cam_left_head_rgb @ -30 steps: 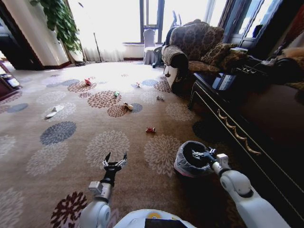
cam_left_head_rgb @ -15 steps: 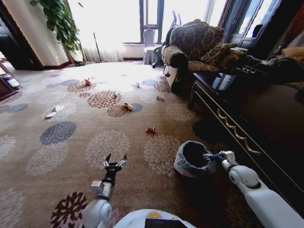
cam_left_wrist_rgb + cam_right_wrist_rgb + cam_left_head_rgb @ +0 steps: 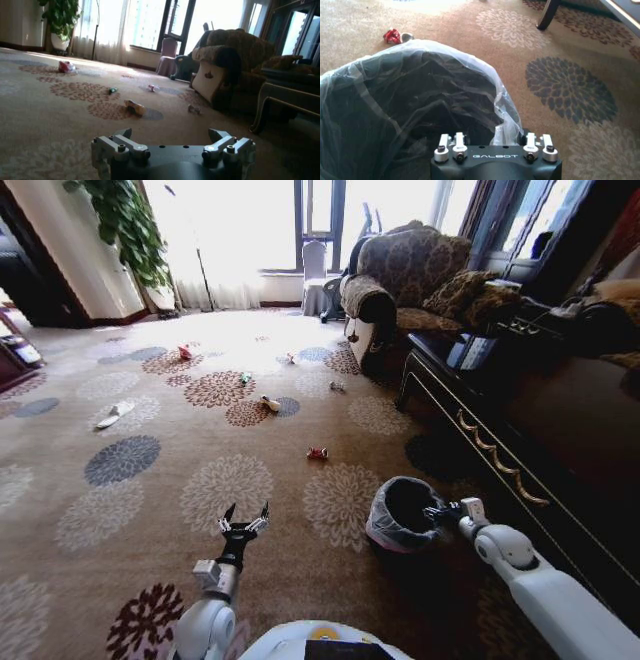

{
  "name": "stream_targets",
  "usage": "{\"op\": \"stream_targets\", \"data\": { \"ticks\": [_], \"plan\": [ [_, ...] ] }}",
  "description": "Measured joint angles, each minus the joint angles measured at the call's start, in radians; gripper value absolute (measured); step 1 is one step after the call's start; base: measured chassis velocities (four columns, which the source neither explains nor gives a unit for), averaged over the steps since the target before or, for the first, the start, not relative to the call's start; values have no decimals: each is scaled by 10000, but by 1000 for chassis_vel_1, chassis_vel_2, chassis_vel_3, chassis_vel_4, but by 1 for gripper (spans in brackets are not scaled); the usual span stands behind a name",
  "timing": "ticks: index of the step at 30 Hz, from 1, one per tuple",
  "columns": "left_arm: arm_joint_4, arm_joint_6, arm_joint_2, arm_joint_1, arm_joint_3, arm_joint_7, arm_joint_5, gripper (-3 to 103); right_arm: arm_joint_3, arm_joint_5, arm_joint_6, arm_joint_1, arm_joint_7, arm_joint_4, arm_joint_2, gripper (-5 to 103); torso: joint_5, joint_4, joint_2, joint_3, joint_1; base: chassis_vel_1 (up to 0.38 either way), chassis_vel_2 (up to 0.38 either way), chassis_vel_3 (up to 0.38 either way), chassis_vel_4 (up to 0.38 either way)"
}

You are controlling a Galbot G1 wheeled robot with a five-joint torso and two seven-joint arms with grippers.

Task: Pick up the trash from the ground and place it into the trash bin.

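The trash bin (image 3: 392, 523), black with a crinkly whitish liner, stands on the carpet at the lower right. My right gripper (image 3: 436, 511) hovers at its right rim, closing and holding nothing. In the right wrist view the liner's edge (image 3: 502, 112) hangs just ahead of that gripper (image 3: 492, 140). A red wrapper (image 3: 317, 452) (image 3: 392, 35) lies just beyond the bin. Farther off lie a tan scrap (image 3: 270, 404) (image 3: 135, 107), a green one (image 3: 244, 378) (image 3: 113, 90) and a red one (image 3: 185, 351) (image 3: 66, 66). My left gripper (image 3: 245, 522) (image 3: 170, 135) stays low over the carpet, open and empty.
A dark wooden table (image 3: 520, 430) runs along the right, close to the bin. A patterned armchair (image 3: 400, 280) stands behind it. A white scrap (image 3: 115, 415) lies at the left, and a potted plant (image 3: 125, 220) stands at the far left. Patterned carpet spreads ahead.
My right gripper has drawn back from above the bin's opening to its right rim. The left arm has also moved.
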Motion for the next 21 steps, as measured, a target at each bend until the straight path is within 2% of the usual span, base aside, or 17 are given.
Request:
{"op": "stream_targets", "data": {
  "ticks": [1,3,7,8,10,11,13,15,16,21],
  "plan": [
    [-5,-9,0,6,8,5,-2,100,-29,-29,-9,7,5,-1,-30,51,1,-1,1,0,0,0,0,0,0],
    [-5,-22,2,10,15,9,-3,100,-53,-57,-16,9,8,-1,-57,51,0,-2,3,0,0,0,0,0,0],
    [-29,-56,12,5,63,23,-93,100,-126,-409,66,-27,19,-21,-178,30,1,0,4,-1,-2,0,0,0,0],
    [-29,-56,12,5,63,23,-93,100,-126,-409,66,-27,19,-21,-178,30,1,0,4,-1,-2,0,0,0,0],
    [-38,-82,8,-12,67,23,-128,100,-122,-713,174,-116,21,-37,-250,19,2,0,4,-1,-2,0,0,0,0],
    [-38,-82,8,-12,67,23,-128,100,-122,-713,174,-116,21,-37,-250,19,2,0,4,-1,-2,0,0,0,0],
    [-27,-143,-20,-29,60,25,-134,100,-109,-805,218,-208,22,-8,-282,8,-4,-3,5,-2,-2,0,0,0,0],
    [-24,-151,-28,-28,56,25,-137,100,-104,-811,223,-223,22,6,-284,8,-3,-3,5,-3,-2,0,0,0,0],
    [-23,-190,-43,-21,40,26,-153,100,-79,-818,252,-286,16,31,-286,4,-6,-3,6,-3,-2,0,0,0,0],
    [-14,-246,0,23,7,30,-179,100,111,-760,312,-465,17,151,-253,4,3,-1,4,-1,-2,0,0,0,0]
  ]
}}
